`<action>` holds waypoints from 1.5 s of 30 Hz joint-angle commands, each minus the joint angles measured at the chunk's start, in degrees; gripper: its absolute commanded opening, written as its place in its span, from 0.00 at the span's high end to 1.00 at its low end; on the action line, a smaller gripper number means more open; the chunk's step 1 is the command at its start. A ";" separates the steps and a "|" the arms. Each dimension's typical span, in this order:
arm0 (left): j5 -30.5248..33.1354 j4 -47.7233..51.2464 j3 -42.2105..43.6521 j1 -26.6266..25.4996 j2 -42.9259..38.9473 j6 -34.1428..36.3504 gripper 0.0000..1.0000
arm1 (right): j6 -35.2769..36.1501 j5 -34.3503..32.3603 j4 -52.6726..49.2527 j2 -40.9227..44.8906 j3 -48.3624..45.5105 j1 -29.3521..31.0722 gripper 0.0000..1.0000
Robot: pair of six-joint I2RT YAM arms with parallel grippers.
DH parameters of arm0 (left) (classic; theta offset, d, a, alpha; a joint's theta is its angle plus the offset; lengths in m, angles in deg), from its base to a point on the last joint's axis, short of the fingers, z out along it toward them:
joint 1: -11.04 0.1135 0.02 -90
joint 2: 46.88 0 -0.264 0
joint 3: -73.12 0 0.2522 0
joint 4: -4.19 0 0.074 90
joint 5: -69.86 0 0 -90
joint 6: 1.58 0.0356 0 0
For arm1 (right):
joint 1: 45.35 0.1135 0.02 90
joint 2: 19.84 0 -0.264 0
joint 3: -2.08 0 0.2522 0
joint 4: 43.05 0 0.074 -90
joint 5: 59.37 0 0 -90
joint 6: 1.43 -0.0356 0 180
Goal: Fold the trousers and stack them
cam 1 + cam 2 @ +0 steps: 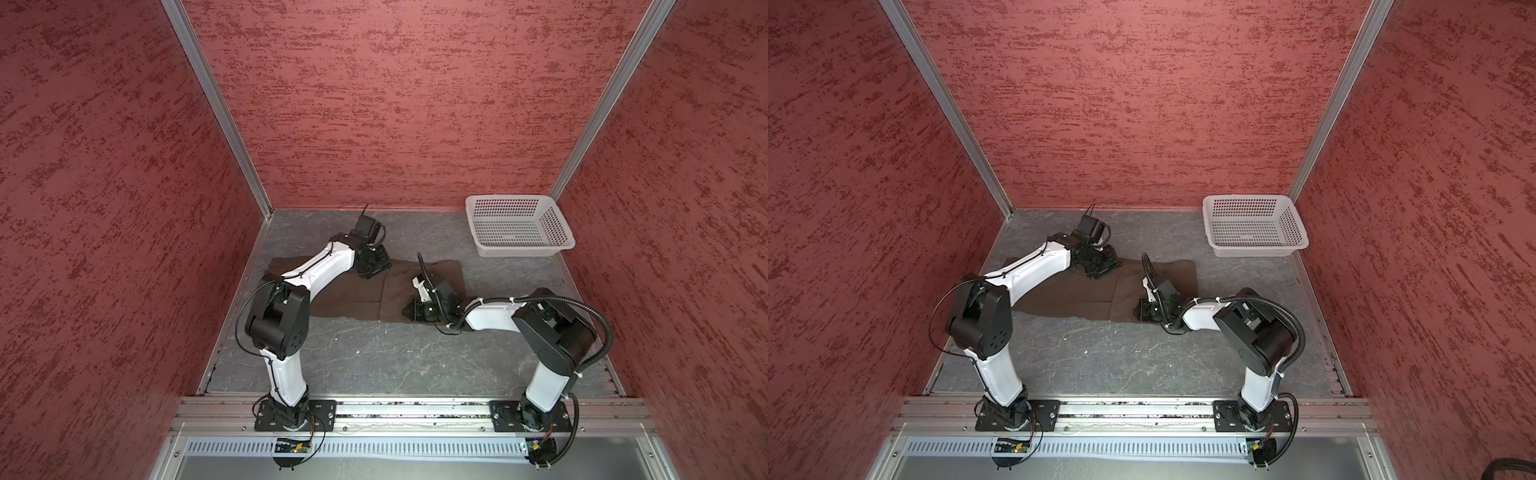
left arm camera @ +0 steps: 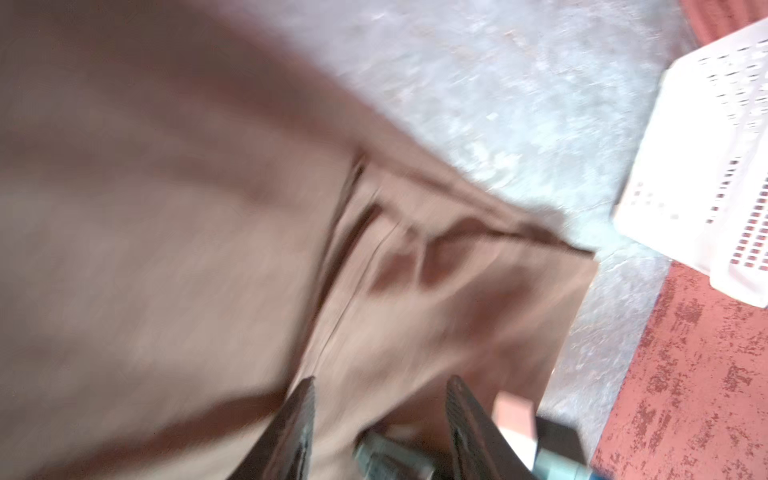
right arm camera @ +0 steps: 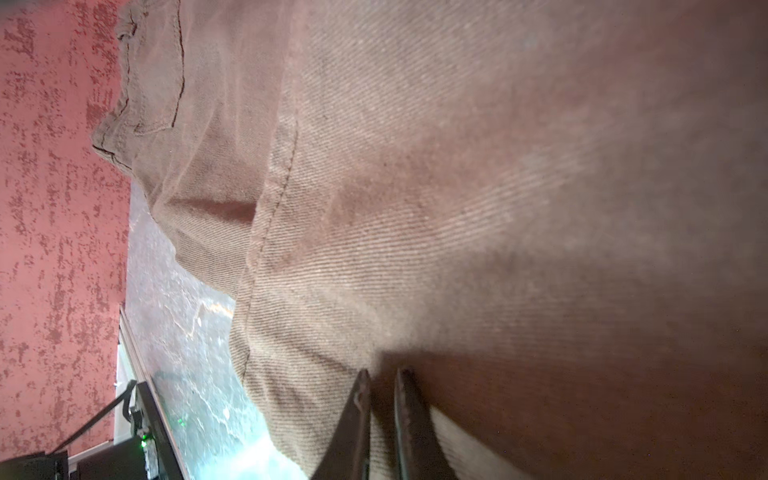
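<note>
Trousers: the dark brown trousers [image 1: 349, 296] [image 1: 1081, 297] lie flat across the far half of the table, running left to right and stopping short of the basket.
Fold: the right end is doubled over. The edge of this upper layer crosses the cloth between the two grippers.
Cloth detail: the right wrist view shows twill weave [image 3: 457, 208] and a stitched hem [image 3: 272, 195]. The left wrist view is blurred and shows creased brown fabric [image 2: 208, 208].
Left gripper: the left gripper [image 1: 372, 272] [image 1: 1098, 270] [image 2: 380, 386] is over the far edge of the trousers, near their middle. Its jaws stand apart, with a clear gap and nothing pinched between them.
Right gripper: the right gripper [image 1: 408, 311] [image 1: 1137, 311] [image 3: 382, 374] is low at the near edge of the doubled end. Its jaws are drawn narrow, and brown cloth fills the slit between them.
Table: the grey mottled table [image 1: 395, 357] is bare in front of the trousers.
Basket: the white perforated basket [image 1: 523, 249] [image 1: 1254, 250] [image 2: 706, 124] sits in the far right corner, apart from the trousers.
Walls: red textured panels [image 1: 395, 104] enclose three sides.
</note>
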 commanded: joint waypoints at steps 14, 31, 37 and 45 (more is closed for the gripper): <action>2.01 1.67 -10.26 -1.81 17.92 1.43 0.61 | 0.47 -1.17 -7.03 -2.08 -0.74 0.12 0.85; 7.44 6.58 -17.14 1.51 14.94 5.17 1.00 | -0.57 -1.45 -5.34 -1.60 -3.42 0.13 0.86; 8.05 7.18 -16.28 3.76 14.13 4.70 0.58 | -0.79 -1.19 -4.70 -1.84 -3.78 0.19 0.86; 7.89 6.95 -13.18 2.76 9.81 4.58 0.51 | -0.61 0.54 -4.12 -0.56 -3.06 0.16 0.82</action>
